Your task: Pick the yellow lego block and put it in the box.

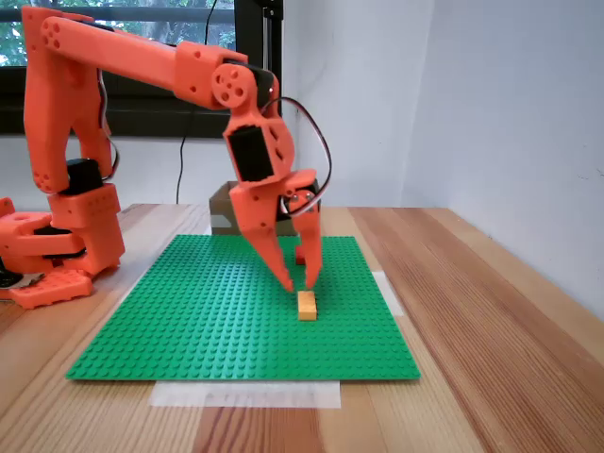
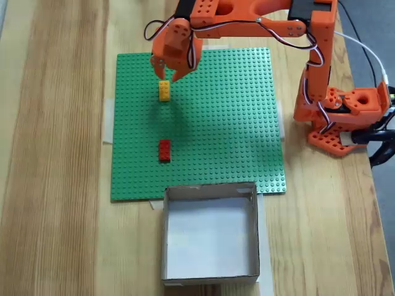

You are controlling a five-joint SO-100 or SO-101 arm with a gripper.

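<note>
Soft, even daylight; a window (image 1: 113,28) shows far left in a fixed view. Both fixed views are sharp, without glare. Faint shadows fall on the green baseplate (image 2: 234,123) beneath the arm (image 2: 247,18).

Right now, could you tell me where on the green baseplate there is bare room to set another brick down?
The green baseplate is bare between the red brick and the arm's base. It is crowded near the yellow lego block, under the open gripper. The box borders one edge.
</note>
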